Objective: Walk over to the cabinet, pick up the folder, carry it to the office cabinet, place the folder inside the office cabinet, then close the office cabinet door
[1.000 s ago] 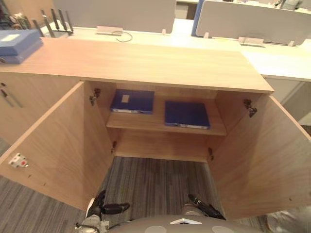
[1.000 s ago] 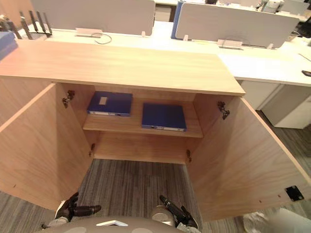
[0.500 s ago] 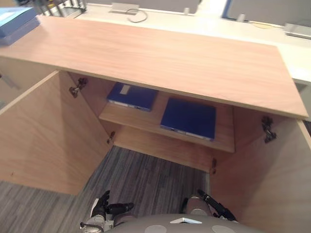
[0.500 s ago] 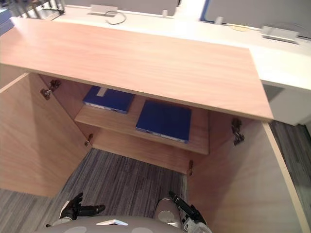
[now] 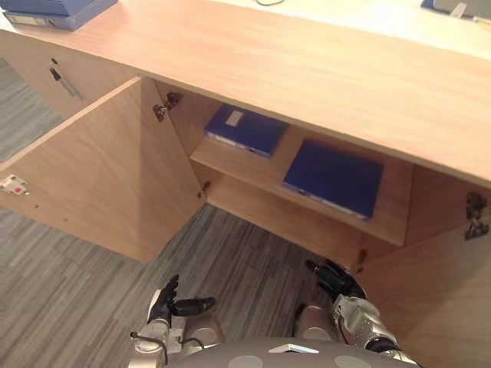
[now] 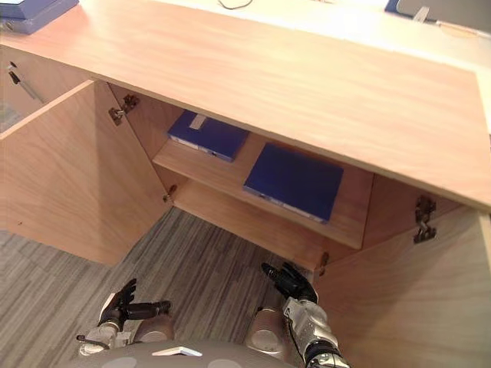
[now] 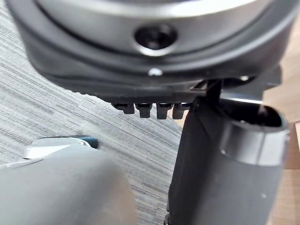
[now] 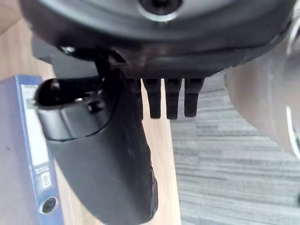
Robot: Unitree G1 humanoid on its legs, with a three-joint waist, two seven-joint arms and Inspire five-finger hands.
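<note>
The wooden office cabinet (image 5: 307, 69) stands before me with both doors swung wide. Two blue folders lie flat on its inner shelf (image 5: 253, 172): one with a white label (image 5: 247, 129) at the left, a larger one (image 5: 334, 178) at the right. My left hand (image 5: 165, 303) hangs low over the carpet, open and holding nothing. My right hand (image 5: 334, 280) is near the cabinet's lower right corner, fingers (image 8: 171, 101) straight and holding nothing. In the right wrist view a blue folder spine (image 8: 28, 150) shows past the thumb.
The left door (image 5: 100, 176) juts out toward me at the left, the right door (image 6: 414, 299) at the right. More blue folders (image 5: 54, 9) lie on the cabinet top at the far left. Grey striped carpet (image 5: 245, 268) lies between the doors.
The whole picture has shifted, so the camera moved and tilted. My right hand has moved toward the cabinet's lower right corner. The folders lie as before.
</note>
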